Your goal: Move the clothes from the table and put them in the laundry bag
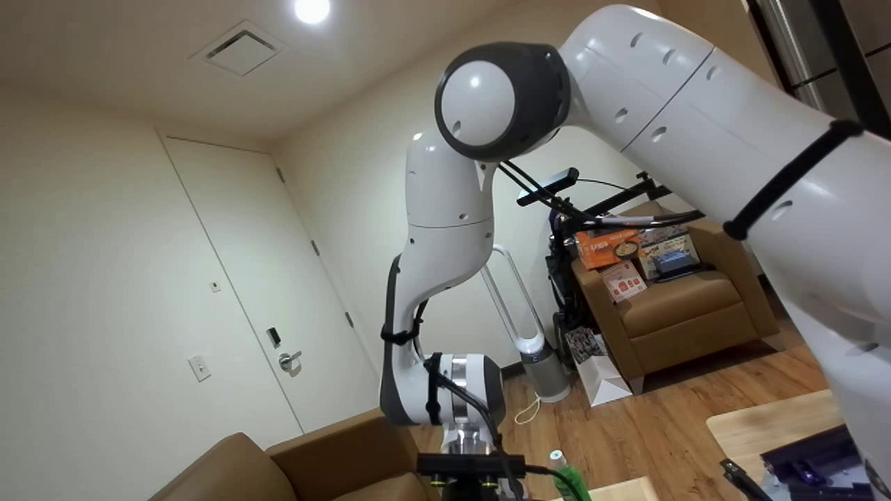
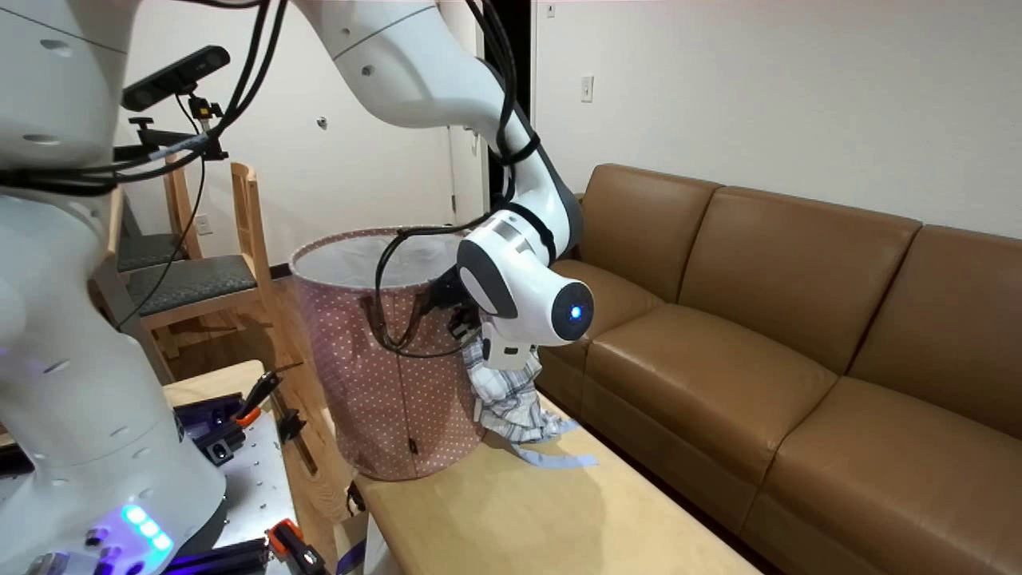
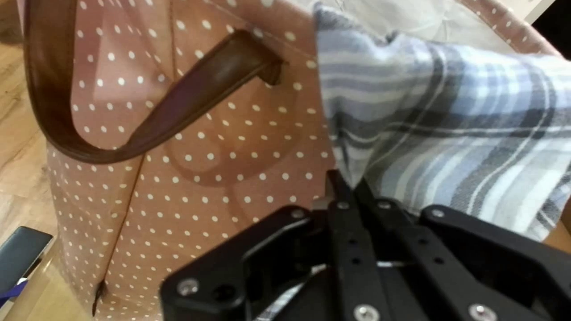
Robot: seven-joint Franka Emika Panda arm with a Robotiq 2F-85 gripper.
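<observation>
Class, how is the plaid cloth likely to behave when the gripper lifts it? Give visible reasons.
The plaid cloth will probably flop, since it hangs in soft folds. It seems light for its size: the gripper is almost fully shut on it, suggesting thin fabric. With a small pinch held, the rest may swing against the polka-dot laundry bag beside it.

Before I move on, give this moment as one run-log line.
claw: shut on plaid garment; garment: outside polka-dot laundry bag; bag: standing on wooden table; bagging: not yet done

Wrist view close on bag [image 3: 254, 147], exterior views up at door [image 1: 278, 278], down at sofa [image 2: 758, 335], sharing arm [image 1: 668, 90]
</observation>
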